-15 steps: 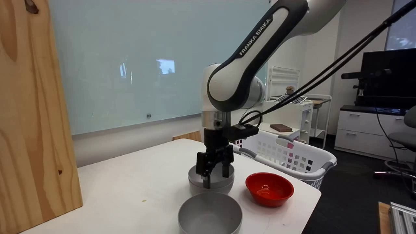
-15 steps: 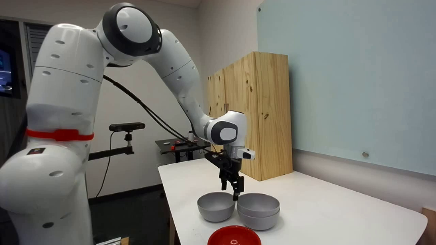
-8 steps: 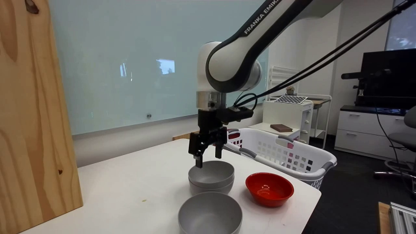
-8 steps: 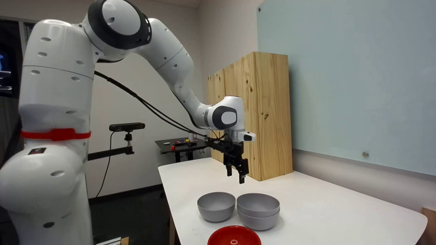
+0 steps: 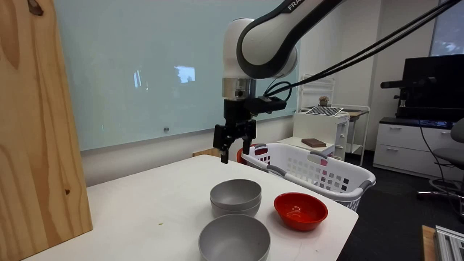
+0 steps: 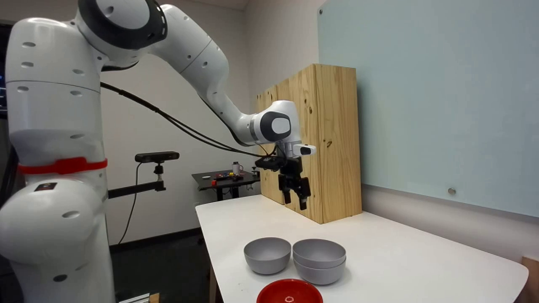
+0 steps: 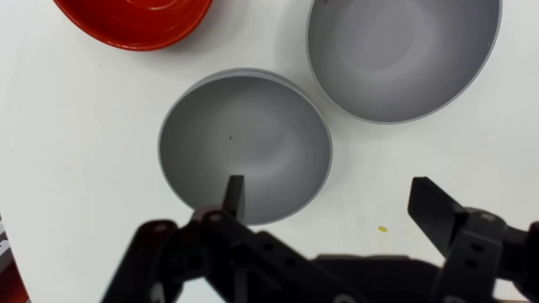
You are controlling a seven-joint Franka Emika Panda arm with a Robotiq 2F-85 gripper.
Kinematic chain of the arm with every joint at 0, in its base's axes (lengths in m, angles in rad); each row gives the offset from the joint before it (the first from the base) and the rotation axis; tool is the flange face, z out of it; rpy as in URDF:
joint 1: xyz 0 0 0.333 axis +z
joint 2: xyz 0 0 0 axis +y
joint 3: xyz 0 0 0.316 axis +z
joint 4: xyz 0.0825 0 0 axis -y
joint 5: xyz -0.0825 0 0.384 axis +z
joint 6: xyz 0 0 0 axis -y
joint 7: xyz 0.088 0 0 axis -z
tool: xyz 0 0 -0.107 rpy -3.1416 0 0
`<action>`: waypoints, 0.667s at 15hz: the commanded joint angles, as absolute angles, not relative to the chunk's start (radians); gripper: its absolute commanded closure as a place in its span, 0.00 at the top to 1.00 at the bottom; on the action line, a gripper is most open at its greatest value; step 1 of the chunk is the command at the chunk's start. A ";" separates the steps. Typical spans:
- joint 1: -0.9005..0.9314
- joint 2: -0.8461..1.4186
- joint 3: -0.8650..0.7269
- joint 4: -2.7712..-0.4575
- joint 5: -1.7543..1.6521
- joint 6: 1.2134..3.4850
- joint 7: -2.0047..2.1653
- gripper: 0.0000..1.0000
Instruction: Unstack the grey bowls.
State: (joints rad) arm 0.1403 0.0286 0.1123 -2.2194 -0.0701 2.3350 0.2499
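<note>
A stack of two grey bowls (image 5: 235,195) stands on the white table, one nested in the other; it also shows in an exterior view (image 6: 320,252) and the wrist view (image 7: 248,143). A separate grey bowl (image 5: 234,239) stands upright close beside the stack; it also shows in an exterior view (image 6: 267,254) and the wrist view (image 7: 387,63). My gripper (image 5: 235,154) is open and empty, well above the table and touching no bowl; it also shows in an exterior view (image 6: 295,202). In the wrist view its fingers (image 7: 328,185) are wide apart, one overlapping the stack's near edge.
A shiny red bowl (image 5: 301,212) sits near the stack, also in an exterior view (image 6: 289,290) and the wrist view (image 7: 143,21). A white slotted basket (image 5: 308,170) stands beyond the table edge. A wooden cabinet (image 6: 320,147) and a glass board (image 5: 145,72) border the table.
My gripper has risen out from the bowls and moved well above the table, staying open. The stack, the single grey bowl and the red bowl have not moved.
</note>
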 commanded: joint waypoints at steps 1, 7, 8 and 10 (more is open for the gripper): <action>0.133 -0.008 0.113 -2.250 -0.075 2.303 0.271 1.00; 0.131 0.000 0.116 -2.221 -0.069 2.301 0.250 1.00; 0.131 0.000 0.116 -2.221 -0.069 2.301 0.250 1.00; 0.131 0.000 0.116 -2.222 -0.069 2.301 0.250 1.00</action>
